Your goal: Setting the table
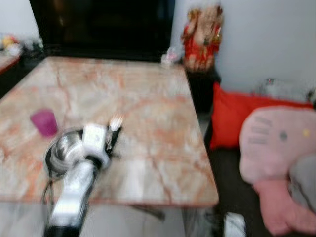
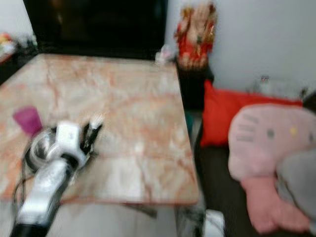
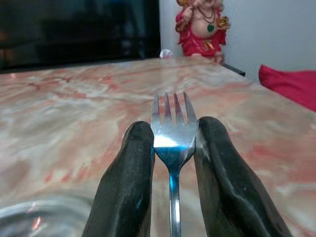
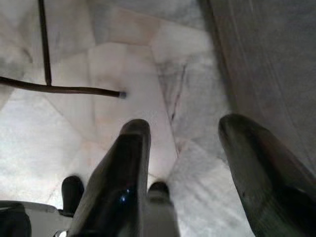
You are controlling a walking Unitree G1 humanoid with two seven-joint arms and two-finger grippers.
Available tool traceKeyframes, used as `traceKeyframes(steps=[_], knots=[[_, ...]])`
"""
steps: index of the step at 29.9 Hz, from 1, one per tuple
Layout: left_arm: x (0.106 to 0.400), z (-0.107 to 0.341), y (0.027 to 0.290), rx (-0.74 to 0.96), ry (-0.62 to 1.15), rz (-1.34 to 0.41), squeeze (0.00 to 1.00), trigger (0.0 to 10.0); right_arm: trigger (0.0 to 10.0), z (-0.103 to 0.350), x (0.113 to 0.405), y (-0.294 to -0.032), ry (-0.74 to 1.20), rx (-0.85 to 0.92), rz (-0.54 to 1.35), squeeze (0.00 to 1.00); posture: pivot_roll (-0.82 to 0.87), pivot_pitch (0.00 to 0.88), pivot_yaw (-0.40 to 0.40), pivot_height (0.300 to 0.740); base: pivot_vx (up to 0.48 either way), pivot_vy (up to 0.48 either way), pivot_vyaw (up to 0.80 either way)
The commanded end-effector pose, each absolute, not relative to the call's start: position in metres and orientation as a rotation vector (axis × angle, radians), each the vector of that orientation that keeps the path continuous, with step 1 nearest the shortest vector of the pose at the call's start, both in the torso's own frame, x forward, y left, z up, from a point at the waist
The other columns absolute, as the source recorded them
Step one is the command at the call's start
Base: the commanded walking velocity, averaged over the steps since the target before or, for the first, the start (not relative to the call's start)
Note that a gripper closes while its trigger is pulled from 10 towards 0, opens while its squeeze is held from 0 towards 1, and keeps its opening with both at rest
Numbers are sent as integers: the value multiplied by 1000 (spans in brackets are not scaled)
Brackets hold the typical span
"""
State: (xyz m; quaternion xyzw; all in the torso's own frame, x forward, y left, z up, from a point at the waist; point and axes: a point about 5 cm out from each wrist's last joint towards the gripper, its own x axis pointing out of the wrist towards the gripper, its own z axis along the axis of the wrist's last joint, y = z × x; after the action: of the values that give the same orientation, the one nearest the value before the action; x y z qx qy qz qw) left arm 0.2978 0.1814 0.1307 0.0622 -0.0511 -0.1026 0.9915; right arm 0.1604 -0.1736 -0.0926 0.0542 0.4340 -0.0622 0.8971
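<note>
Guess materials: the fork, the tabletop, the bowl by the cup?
Fork, clamped in the left hand: polished metal, likely stainless, with bright mirror glints on the tines. Tabletop: glossy marble or a marble-look slab, cream with orange-pink veining and soft reflections. Bowl: shiny silver, probably steel; the view is blurred, so that is less certain.

Pink-and-cream veined marble table (image 1: 148, 108) mid frame, magenta cup (image 1: 44, 122) at left, shiny silver fork (image 3: 171, 133) between black fingers (image 3: 126, 187), red-and-gold figurine (image 1: 202, 37) at top, red cushion (image 1: 232, 118) and pale pink plush (image 1: 276, 158) at right
</note>
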Motion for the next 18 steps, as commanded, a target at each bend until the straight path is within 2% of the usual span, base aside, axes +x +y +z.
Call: traceKeyframes(steps=[1,7,13,14,18], knots=[[300,134,167,100,-108,-261,0,10000,10000,-92,158,-189,898,85,-161,0,96,0,-73,740,0,0,0],[297,130,160,27,-47,-277,0,10000,10000,-92,158,-189,899,80,-159,0,95,2,-74,740,0,0,0],[294,132,158,33,32,-220,0,10000,10000,-92,158,-189,902,79,-157,0,95,6,-73,740,0,0,0],[295,136,160,56,69,-168,0,10000,10000,-92,158,-189,905,77,-153,0,98,9,-75,740,0,0,0],[297,138,159,64,110,-176,0,10000,10000,-92,158,-189,906,77,-149,0,101,10,-75,740,0,0,0]])
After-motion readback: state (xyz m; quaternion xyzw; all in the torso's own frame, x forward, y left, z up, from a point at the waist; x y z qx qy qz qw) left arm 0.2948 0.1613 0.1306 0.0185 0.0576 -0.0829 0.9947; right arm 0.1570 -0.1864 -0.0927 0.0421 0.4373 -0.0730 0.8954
